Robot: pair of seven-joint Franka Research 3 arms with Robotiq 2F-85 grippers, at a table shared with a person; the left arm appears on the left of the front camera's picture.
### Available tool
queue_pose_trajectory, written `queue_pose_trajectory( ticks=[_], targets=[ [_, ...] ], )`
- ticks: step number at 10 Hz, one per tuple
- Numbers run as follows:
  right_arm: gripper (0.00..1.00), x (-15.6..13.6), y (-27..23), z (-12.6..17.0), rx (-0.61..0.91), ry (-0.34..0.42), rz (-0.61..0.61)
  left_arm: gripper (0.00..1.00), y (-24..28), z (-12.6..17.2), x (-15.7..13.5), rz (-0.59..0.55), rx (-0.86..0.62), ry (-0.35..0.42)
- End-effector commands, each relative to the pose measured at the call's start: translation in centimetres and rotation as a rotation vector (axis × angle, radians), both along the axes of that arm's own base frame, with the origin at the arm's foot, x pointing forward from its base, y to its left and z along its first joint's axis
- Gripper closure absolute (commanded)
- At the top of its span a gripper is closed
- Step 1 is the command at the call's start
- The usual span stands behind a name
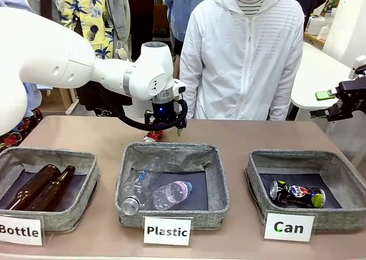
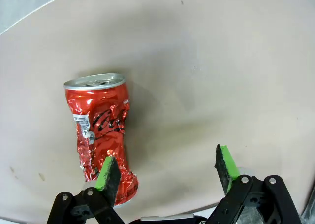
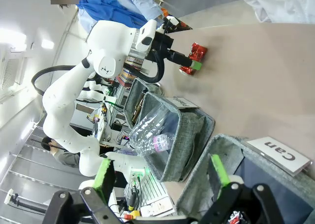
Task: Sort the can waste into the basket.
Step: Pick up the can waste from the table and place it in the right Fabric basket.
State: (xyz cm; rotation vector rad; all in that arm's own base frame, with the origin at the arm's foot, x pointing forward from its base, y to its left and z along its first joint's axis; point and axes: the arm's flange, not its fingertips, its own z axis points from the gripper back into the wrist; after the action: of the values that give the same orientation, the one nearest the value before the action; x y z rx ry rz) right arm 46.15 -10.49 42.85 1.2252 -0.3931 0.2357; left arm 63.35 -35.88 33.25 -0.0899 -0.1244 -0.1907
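My left gripper hangs pointing down at the bench, just behind the middle basket, with its fingers spread wide and nothing between them. Right under it lies the red can, crushed and on its side on the bare bench, its silver top turned away from my wrist. In my left wrist view, one green pad overlaps the can's crumpled lower end. The body of the can lies off to that side, not in the gap between my fingers. I cannot tell whether that pad touches it.

My right gripper is raised at the right edge, above and behind the Can basket, its fingers apart and empty. The dark can lies on its side inside that basket, on the dark base. The white "Can" sign stands at the basket's front.

The Plastic basket in the middle holds clear plastic bottles. The Bottle basket on the left holds two brown glass bottles. A person in a white jacket stands at the far side of the bench.
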Motion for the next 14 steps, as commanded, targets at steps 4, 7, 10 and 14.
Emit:
queue_pose_trajectory(
  ticks=[4,7,10,14],
  targets=[
    [0.00,0.0,-0.2,0.2,0.001,-0.019,0.011,0.00,0.6,-0.8,2.1,0.015,0.042,0.017],
    [0.00,0.0,-0.2,0.2,0.001,-0.019,0.011,0.00,1.4,0.2,1.6,-0.013,0.021,0.020],
    [0.00,0.0,-0.2,0.2,0.001,-0.019,0.011,0.00,2.1,2.2,0.6,-0.026,0.097,-0.004],
    [0.00,0.0,-0.2,0.2,0.001,-0.019,0.011,0.00,3.6,3.8,0.5,-0.031,0.076,-0.010]
  ],
)
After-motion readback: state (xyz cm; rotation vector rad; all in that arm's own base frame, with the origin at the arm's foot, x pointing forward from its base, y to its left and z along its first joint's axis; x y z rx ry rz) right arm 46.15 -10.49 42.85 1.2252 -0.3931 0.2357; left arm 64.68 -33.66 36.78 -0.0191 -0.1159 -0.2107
